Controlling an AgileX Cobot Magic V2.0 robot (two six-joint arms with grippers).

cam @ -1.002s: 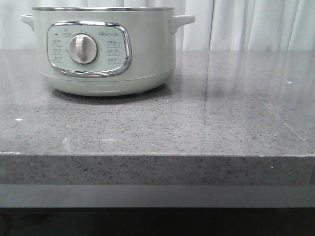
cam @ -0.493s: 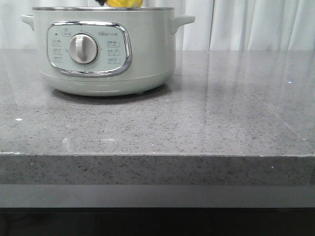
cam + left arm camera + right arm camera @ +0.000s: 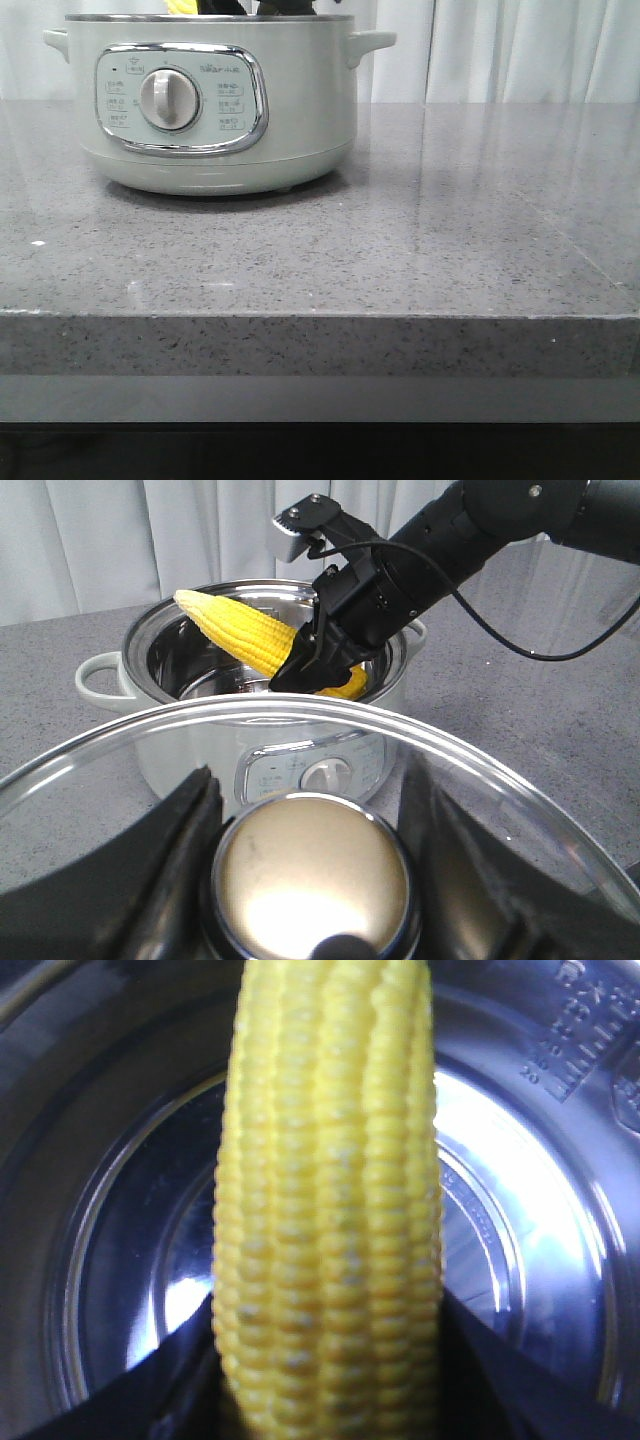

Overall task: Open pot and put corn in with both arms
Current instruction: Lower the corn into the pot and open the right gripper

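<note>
1. Right gripper [image 3: 318, 662] is clamped on the corn [image 3: 250, 635], holding it tilted over the open pot [image 3: 170, 660].
2. Left gripper [image 3: 310, 825] grips the glass lid [image 3: 480, 780] by its knob, near the pot.
3. Grey speckled counter [image 3: 400, 250]; white curtains [image 3: 520, 50] behind.

pots: 1 [image 3: 262, 745] | corn cobs: 1 [image 3: 250, 635] | glass lids: 1 [image 3: 480, 790] | grippers: 2

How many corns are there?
1. The corn is held in the right pincer over the open pot, tilted across its rim. The pot's shiny bottom shows no other cob, though the corn hides part of it.
</note>
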